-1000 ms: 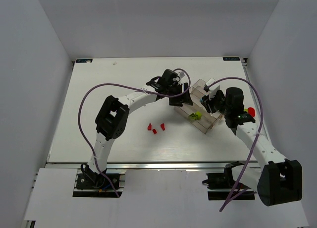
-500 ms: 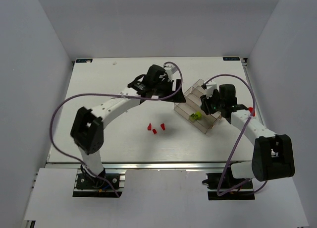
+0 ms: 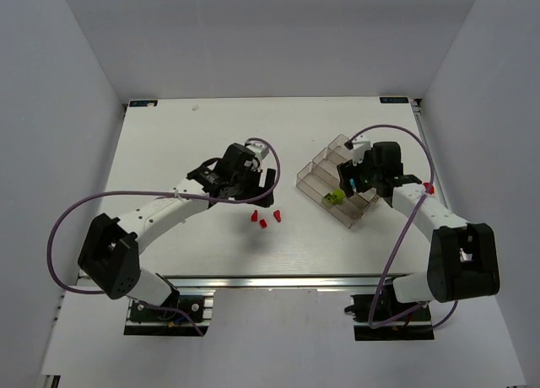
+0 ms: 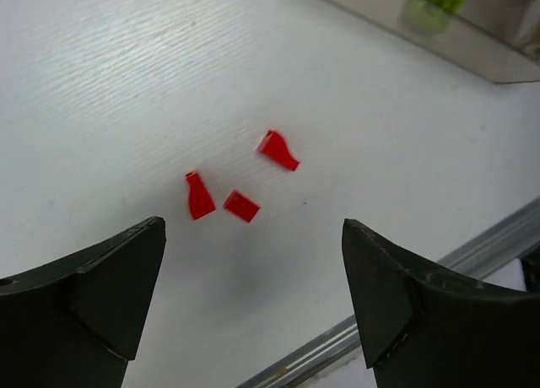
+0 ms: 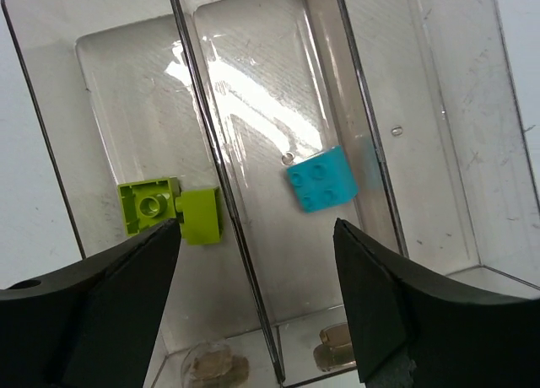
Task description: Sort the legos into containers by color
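Note:
Three red legos [image 4: 242,207] lie loose on the white table, also in the top view [image 3: 263,222]. My left gripper [image 4: 253,295] is open and empty, hovering just short of them [image 3: 263,185]. The clear divided tray [image 5: 202,126] stands right of centre [image 3: 314,170]. Two yellow-green legos [image 5: 169,209] lie in one compartment and a cyan-blue lego [image 5: 321,179] in the one beside it. My right gripper [image 5: 257,295] is open and empty above these compartments [image 3: 348,179]. Another red lego [image 3: 429,187] lies on the table beside the right arm.
The tray's near wall and the yellow-green legos show at the top right of the left wrist view [image 4: 447,34]. The table's metal front edge [image 4: 354,342] shows at the lower right of that view. White walls enclose the table on three sides.
My left gripper has drawn back from the tray, leftward and nearer, and now hangs by the three red legos. My right gripper has shifted a little over the tray.

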Motion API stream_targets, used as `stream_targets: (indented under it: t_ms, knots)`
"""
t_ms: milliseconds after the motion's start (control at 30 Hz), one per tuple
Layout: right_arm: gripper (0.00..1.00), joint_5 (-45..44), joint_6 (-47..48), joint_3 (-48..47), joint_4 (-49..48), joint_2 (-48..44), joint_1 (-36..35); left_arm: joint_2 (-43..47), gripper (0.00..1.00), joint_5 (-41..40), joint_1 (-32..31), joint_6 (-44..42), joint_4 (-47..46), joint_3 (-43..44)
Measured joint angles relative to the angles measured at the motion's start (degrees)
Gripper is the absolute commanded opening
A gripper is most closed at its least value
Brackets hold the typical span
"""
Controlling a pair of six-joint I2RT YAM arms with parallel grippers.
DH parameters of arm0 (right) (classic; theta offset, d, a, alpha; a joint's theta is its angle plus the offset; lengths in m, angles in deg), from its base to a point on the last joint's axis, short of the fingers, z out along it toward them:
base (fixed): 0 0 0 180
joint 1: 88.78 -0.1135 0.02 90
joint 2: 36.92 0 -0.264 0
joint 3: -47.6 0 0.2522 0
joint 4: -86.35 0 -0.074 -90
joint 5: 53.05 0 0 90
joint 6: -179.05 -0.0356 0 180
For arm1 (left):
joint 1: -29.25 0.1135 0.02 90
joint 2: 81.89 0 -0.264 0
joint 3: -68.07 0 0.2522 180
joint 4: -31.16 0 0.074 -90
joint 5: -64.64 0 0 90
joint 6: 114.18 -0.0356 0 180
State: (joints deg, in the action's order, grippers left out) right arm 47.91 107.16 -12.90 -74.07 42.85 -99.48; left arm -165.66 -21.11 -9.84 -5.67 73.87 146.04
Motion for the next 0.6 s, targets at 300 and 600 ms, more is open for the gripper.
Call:
stream_targets:
  t_ms: [300, 600]
  knots:
    - [0.0, -0.42, -5.62, -0.13, -1.27, -10.14, 5.95, 2.54, 0.21, -8.74, 0.0, 0.02, 3.21, -2.78]
    - [0.88, -2.82, -5.75, -1.99, 7.45, -13.77, 21.24, 9.14, 0.77, -12.39, 0.92, -2.38, 1.81, -6.4]
